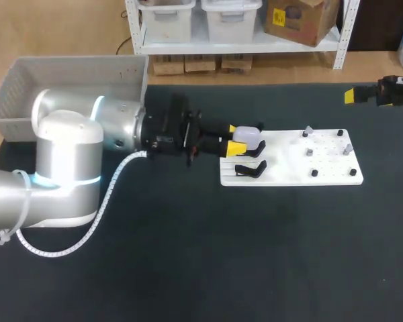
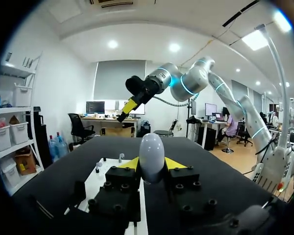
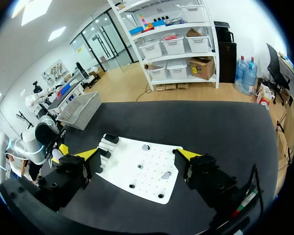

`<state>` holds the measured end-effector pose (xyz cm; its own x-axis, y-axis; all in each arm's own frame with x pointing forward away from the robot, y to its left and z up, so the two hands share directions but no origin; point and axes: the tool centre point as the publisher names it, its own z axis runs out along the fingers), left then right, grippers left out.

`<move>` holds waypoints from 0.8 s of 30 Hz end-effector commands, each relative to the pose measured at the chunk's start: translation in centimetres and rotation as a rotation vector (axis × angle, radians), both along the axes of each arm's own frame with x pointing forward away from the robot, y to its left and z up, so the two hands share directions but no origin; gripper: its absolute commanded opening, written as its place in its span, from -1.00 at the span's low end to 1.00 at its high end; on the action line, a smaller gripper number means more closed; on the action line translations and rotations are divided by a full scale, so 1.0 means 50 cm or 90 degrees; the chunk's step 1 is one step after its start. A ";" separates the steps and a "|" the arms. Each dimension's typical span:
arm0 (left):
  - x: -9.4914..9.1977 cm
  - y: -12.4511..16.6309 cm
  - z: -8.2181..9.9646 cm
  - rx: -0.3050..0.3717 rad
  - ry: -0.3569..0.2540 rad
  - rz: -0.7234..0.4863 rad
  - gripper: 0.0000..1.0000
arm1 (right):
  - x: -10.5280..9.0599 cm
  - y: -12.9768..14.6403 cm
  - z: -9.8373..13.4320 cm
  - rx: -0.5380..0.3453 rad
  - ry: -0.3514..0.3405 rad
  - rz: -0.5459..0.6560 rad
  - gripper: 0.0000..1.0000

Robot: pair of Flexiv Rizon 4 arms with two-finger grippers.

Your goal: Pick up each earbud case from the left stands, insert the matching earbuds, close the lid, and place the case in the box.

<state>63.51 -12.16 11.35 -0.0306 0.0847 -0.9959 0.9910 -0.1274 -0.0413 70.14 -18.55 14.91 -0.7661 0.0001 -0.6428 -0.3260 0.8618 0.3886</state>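
My left gripper [image 1: 236,139] is shut on a pale, rounded earbud case [image 1: 250,137] over the left end of the white board [image 1: 289,176]. In the left wrist view the case [image 2: 152,155] stands upright between the yellow fingertips [image 2: 130,164]. An empty black stand [image 1: 251,169] sits just in front of the held case. Small grey earbuds [image 1: 308,131] and black pegs rest on the board's right half. My right gripper [image 1: 352,96] hangs open above the table's far right, well clear of the board [image 3: 142,171]; nothing is between its fingers [image 3: 88,154].
A grey plastic box [image 1: 67,87] stands at the table's far left corner, behind my left arm. Dark tabletop surrounds the board on all sides. In the left wrist view my right arm [image 2: 159,85] shows high above the table, ahead of the case.
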 end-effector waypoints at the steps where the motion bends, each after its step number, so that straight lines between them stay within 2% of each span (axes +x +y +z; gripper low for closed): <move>1: -0.005 -0.007 0.000 -0.007 -0.001 0.007 -1.00 | -0.001 0.000 0.001 -0.001 0.000 -0.001 1.00; 24: -0.002 -0.013 -0.003 -0.007 0.001 -0.006 -1.00 | -0.001 0.000 0.001 -0.001 0.000 -0.001 1.00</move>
<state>63.37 -12.80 11.31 -0.0334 0.0781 -0.9964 0.9893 -0.1391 -0.0441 70.14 -18.55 14.91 -0.7660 0.0000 -0.6428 -0.3260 0.8618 0.3886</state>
